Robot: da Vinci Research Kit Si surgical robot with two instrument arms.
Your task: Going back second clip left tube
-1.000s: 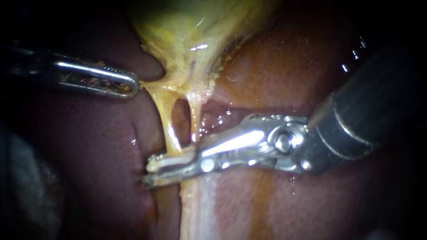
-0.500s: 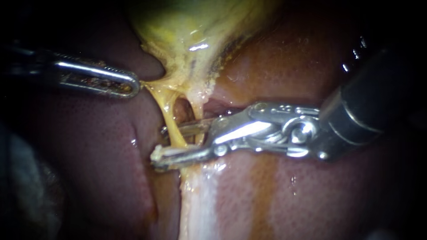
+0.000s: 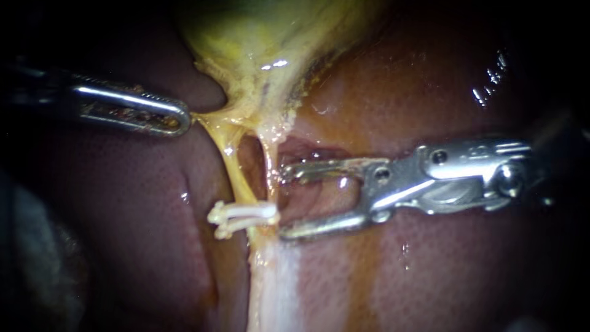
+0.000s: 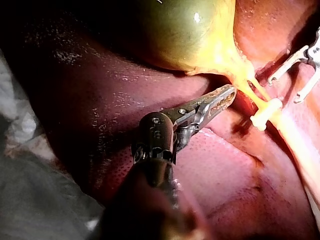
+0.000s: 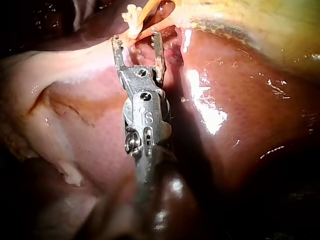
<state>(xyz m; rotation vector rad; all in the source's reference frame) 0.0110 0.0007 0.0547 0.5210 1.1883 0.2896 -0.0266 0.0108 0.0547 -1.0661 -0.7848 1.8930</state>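
Observation:
A white clip sits across the lower end of the yellow left tube, free of both instruments. The thinner right tube runs beside it. My right instrument lies just right of the clip, jaws open and empty. In the right wrist view its open jaws stand just short of the clip. My left instrument is shut on yellow tissue at the gallbladder neck, pulling it leftward. In the left wrist view its jaws hold that tissue beside the clip.
Dark red liver surrounds the tubes. A pale band of tissue runs down from below the clip. In the left wrist view, grey cloth lies beside the liver and the right instrument's open jaws show beyond the clip.
My right instrument's jaws have opened, leaving the clip on the left tube, and the instrument has drawn back to the right. The left instrument has held still.

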